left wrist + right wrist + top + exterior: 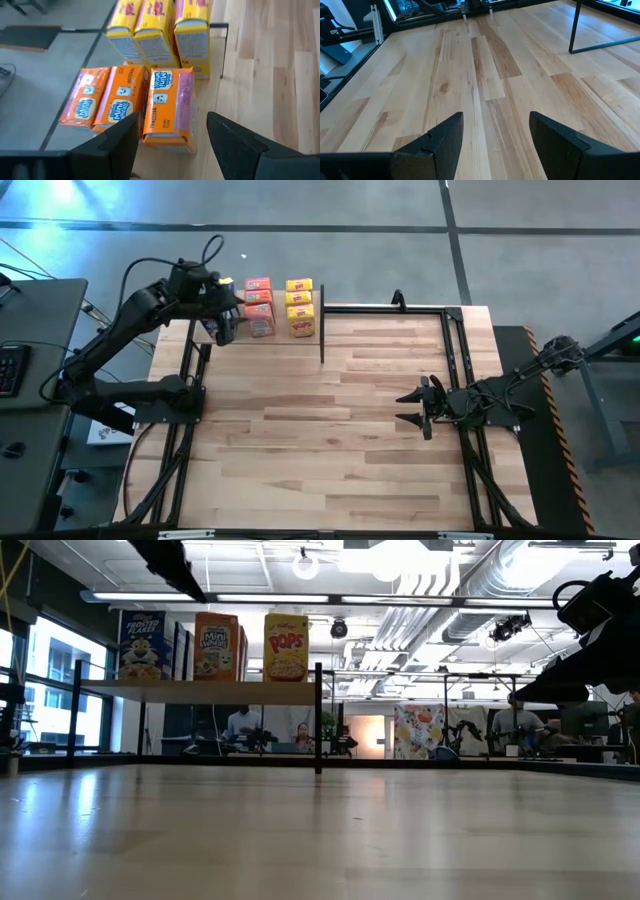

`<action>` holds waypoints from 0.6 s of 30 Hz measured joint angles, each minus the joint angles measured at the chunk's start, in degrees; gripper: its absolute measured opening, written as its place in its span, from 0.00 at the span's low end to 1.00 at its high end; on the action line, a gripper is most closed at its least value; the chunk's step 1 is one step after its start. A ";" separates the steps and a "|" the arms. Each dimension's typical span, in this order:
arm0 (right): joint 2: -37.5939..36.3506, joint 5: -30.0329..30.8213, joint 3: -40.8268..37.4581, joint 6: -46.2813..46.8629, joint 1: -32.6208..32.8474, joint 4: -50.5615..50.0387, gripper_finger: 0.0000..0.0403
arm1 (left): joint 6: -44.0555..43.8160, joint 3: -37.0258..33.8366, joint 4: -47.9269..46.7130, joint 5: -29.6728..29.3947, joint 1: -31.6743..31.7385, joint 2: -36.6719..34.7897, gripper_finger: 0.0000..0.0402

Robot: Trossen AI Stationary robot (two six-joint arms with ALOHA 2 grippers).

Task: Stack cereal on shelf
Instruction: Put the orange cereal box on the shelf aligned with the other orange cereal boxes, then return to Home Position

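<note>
Progress is judged near complete: no loose cereal is seen on the table point(330, 440) in any view, and all visible boxes are carried by the shelf point(110, 686) at the far left corner of the table.

Shelf contents, left to right, as seen in the low view:
- Blue boxes point(145, 644): placed at the left end. One printed front is shown; the number behind it cannot be counted. In the high view this group is mostly hidden under the left arm.
- Orange boxes point(120, 102): three are counted in the left wrist view, set one behind another in the middle.
- Yellow boxes point(155, 30): three are counted, set one behind another at the right end, just beside a black post.

The left gripper point(173, 131) is held above the left part of the shelf, near the orange group. Its fingers are spread moderately and nothing is seen clamped between them.

The right gripper point(406, 407) is parked over the right half of the table, well apart from the shelf. Its fingers are spread moderately and nothing is held.

Remaining work is judged to be small: the left arm is to be withdrawn from the shelf, and the blue count is to be confirmed once the arm is clear.
</note>
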 joint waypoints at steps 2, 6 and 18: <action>0.00 0.00 0.00 0.00 0.00 0.02 0.55 | -0.93 0.00 0.00 0.56 0.00 -1.49 0.55; 0.00 0.00 0.00 0.00 0.00 0.02 0.55 | -4.44 0.00 0.02 5.76 0.00 -4.44 0.55; -0.02 0.00 0.00 0.00 0.00 -0.01 0.55 | -10.34 -11.97 3.68 27.32 -0.09 -17.25 0.55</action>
